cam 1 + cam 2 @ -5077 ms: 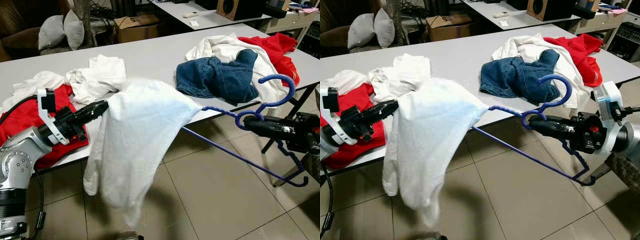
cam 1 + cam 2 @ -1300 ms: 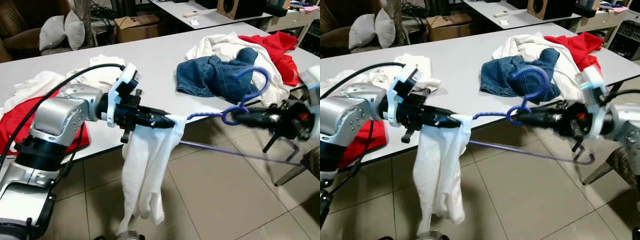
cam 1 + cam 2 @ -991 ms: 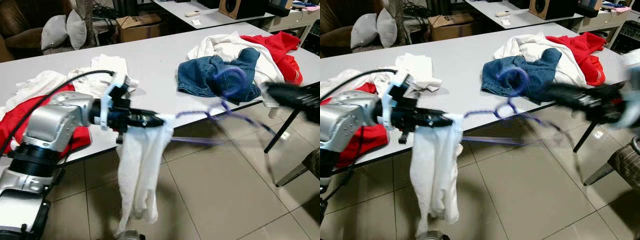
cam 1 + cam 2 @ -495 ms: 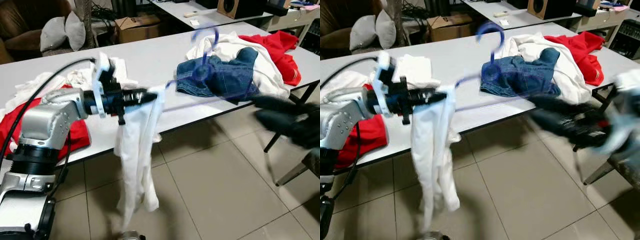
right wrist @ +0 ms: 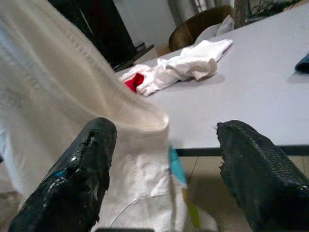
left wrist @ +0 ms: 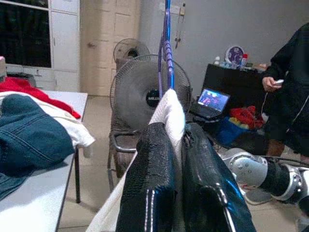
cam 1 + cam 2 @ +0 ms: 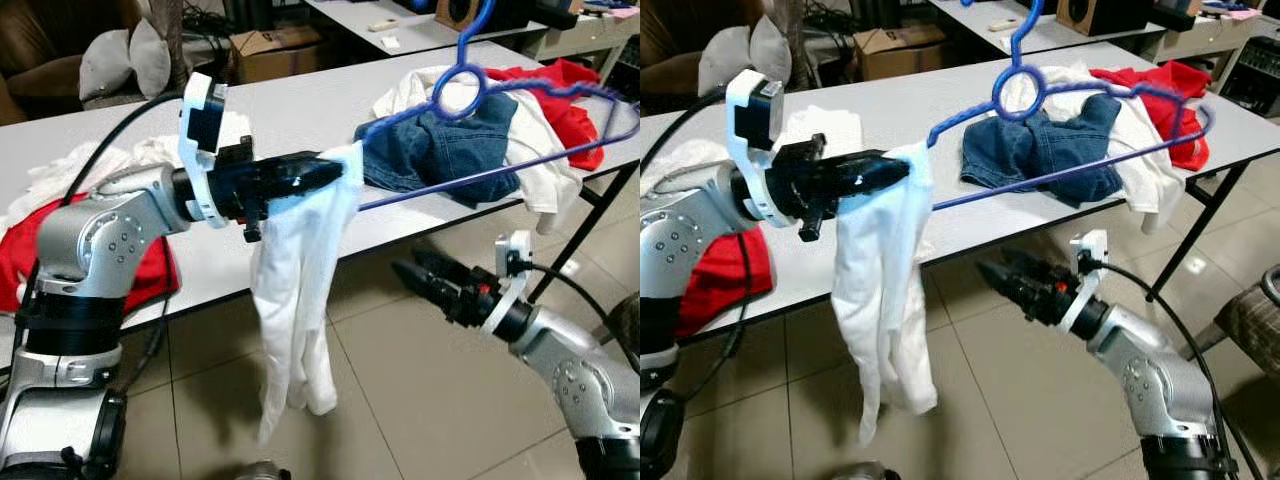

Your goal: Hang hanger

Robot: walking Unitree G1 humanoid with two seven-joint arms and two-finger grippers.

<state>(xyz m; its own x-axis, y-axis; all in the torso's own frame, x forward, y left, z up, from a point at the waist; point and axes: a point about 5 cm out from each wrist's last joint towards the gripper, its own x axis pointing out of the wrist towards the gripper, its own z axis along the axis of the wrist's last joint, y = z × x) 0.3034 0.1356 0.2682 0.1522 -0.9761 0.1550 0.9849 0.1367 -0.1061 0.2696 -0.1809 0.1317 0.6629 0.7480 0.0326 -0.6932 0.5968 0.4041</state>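
Observation:
A blue plastic hanger (image 7: 470, 180) sticks out to the right over the table edge, with its hook (image 7: 1018, 60) pointing up. One end of it is inside a white garment (image 7: 295, 300) that hangs limp toward the floor. My left gripper (image 7: 335, 172) is shut on the garment's top at that end of the hanger. In the left wrist view both fingers (image 6: 149, 164) pinch the white cloth (image 6: 169, 108) under the blue rod (image 6: 167, 48). My right gripper (image 7: 397, 269) is lower, in front of the table, open and apart from the hanger. It points at the garment (image 5: 72, 96).
The grey table (image 7: 300, 100) holds blue jeans (image 7: 440, 150), red clothing (image 7: 560, 100), a red cloth (image 7: 150, 270) and white laundry (image 7: 150, 150). A table leg (image 7: 570, 240) stands at the right. Behind are a box (image 7: 270, 50) and cushions (image 7: 125, 60). A person (image 6: 289, 96) stands by a fan (image 6: 145, 92).
My right gripper has let go of the hanger and dropped below the table edge. The left gripper now carries garment and hanger alone, and the hanger has swung up over the table.

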